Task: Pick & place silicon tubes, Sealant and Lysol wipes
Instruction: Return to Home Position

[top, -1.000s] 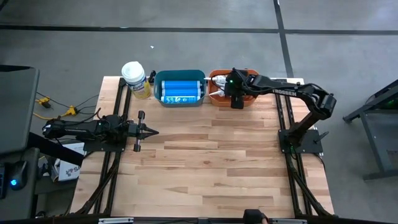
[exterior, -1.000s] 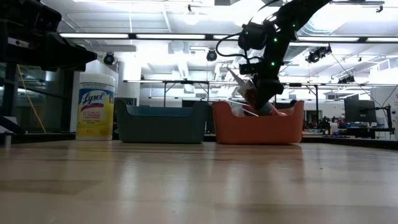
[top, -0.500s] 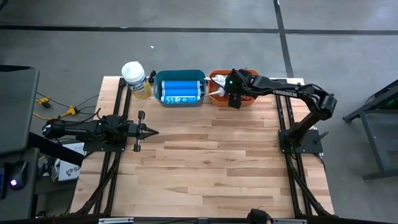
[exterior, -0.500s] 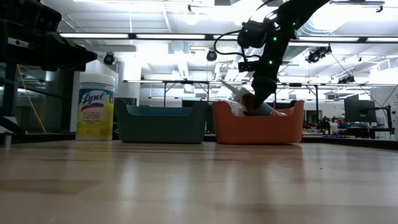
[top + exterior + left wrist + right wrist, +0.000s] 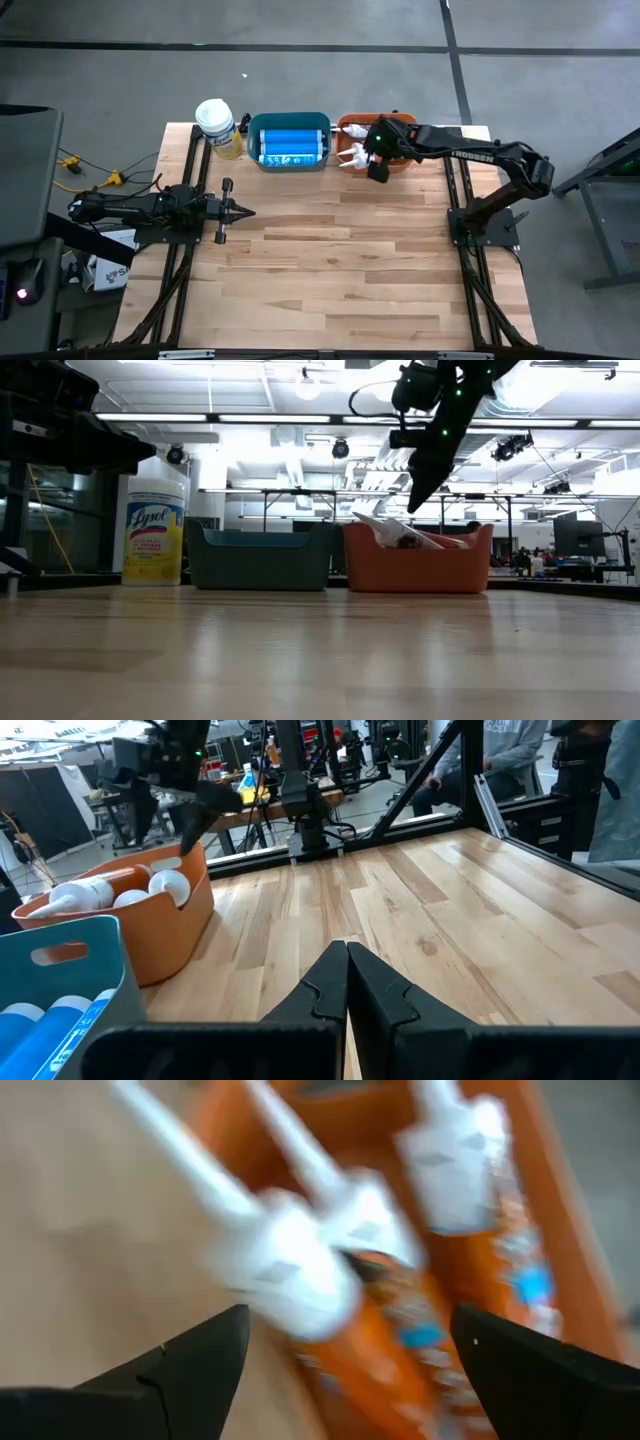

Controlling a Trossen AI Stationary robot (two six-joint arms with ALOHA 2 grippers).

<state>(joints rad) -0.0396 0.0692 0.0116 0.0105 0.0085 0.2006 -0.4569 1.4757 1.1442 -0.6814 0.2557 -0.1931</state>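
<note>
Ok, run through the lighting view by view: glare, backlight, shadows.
Low view: ceiling lights backlight the scene, so the right gripper above the orange bin reads as a silhouette, and the table carries a pale sheen. High view: flat, even light, no hard shadows on the wood. Left wrist view: the shut left gripper looks dark against well-lit boards.

Matte black jointed right arm (image 5: 432, 141) is carrying white lettering (image 5: 468, 153) along its forearm link and is showing a green indicator light (image 5: 379, 137) at its wrist; left end effector (image 5: 347, 950) is tapering into two wedge-shaped black fingers (image 5: 385, 1000).
</note>
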